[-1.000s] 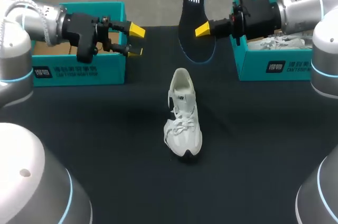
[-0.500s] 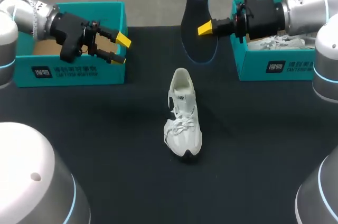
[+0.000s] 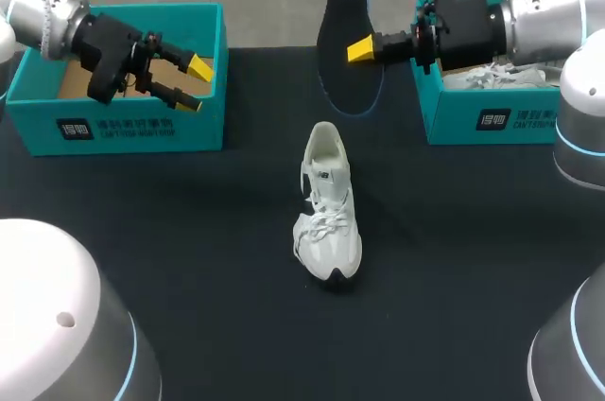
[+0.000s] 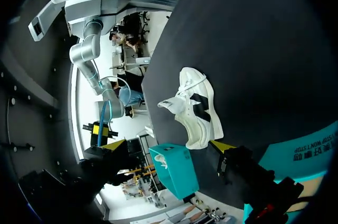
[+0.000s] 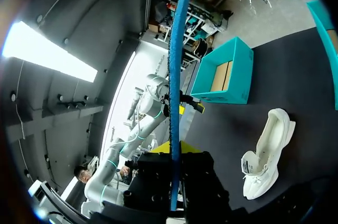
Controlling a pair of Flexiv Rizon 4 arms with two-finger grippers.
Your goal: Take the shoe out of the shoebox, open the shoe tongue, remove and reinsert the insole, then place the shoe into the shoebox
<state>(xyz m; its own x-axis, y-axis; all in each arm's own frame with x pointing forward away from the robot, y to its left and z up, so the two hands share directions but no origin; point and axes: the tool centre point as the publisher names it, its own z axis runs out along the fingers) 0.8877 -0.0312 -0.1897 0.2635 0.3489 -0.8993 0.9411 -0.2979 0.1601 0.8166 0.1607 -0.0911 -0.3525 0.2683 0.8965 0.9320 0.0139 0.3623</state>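
Note:
A white shoe (image 3: 327, 217) stands upright on the black table, toe toward the front edge, its opening empty. My right gripper (image 3: 363, 48) is shut on the side of a black insole (image 3: 347, 37) with a blue rim, holding it on edge in the air behind the shoe. In the right wrist view the insole (image 5: 174, 86) shows edge-on between my right gripper (image 5: 173, 150) fingers, with the shoe (image 5: 265, 151) below and beside it. My left gripper (image 3: 190, 85) hangs open and empty over the left teal shoebox (image 3: 142, 127). The left wrist view shows the left gripper (image 4: 168, 146) wide open, the shoe (image 4: 196, 106) well ahead of it.
A second teal shoebox (image 3: 482, 119) at the back right holds another white shoe (image 3: 501, 76). The left shoebox (image 5: 224, 74) shows a brown cardboard inside. Bare black cloth surrounds the shoe on all sides.
My left arm has drawn back to the left, from beside the left shoebox to above it, staying open. The right gripper has shifted slightly left and up with the insole still in it.

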